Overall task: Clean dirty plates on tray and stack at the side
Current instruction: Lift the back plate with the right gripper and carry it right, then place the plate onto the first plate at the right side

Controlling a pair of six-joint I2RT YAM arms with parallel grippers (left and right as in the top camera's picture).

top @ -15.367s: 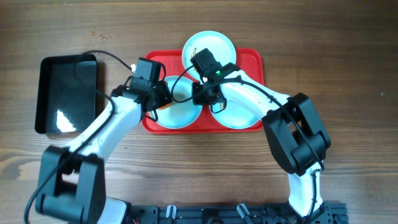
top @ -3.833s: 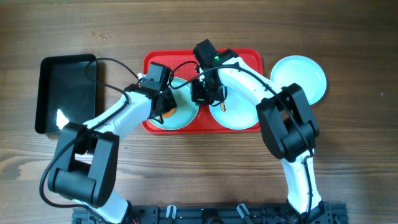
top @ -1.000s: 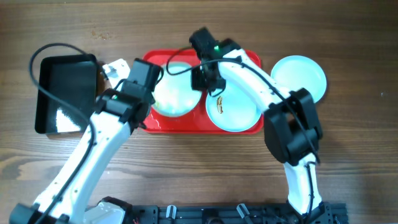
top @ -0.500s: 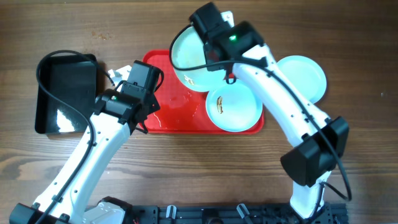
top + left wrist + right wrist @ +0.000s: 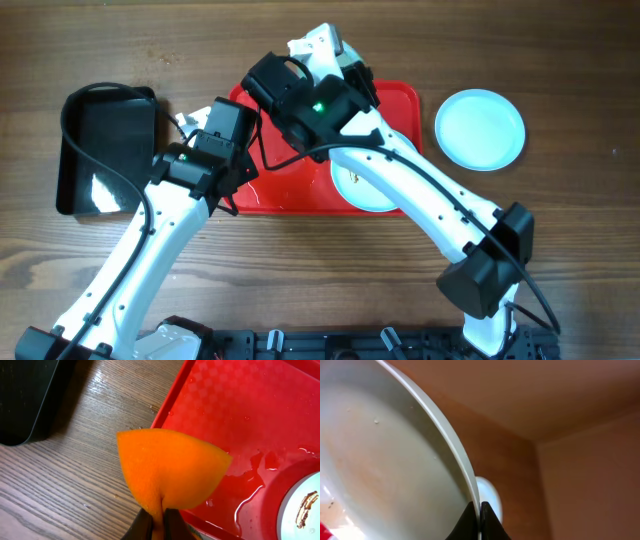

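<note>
Farthest out to the left hand's left sits the black bin (image 5: 100, 150), on the table (image 5: 560, 250). The left hand (image 5: 159, 522) has its fingers pressed together on a folded orange sponge (image 5: 170, 475), which hangs over the near-left edge of the red tray (image 5: 240, 405). Water is pooled on the tray floor just to that hand's right, and beyond the pool lies the smeared plate (image 5: 305, 505), brown streaks showing. The right hand (image 5: 480, 515) is raised above the tray's far side, pinching the lifted plate (image 5: 380, 460) by its thin rim alone, the plate steeply tilted. Off to this hand's right, on the table and clear of the tray, rests the set-aside plate (image 5: 480, 128). The grip looks the weak point. A wet plate held at one edge may swivel or slide out on the swing over. It may also land askew and knock the set-aside plate. The right arm also spans the smeared plate, so a reach with the sponge risks a clash.
</note>
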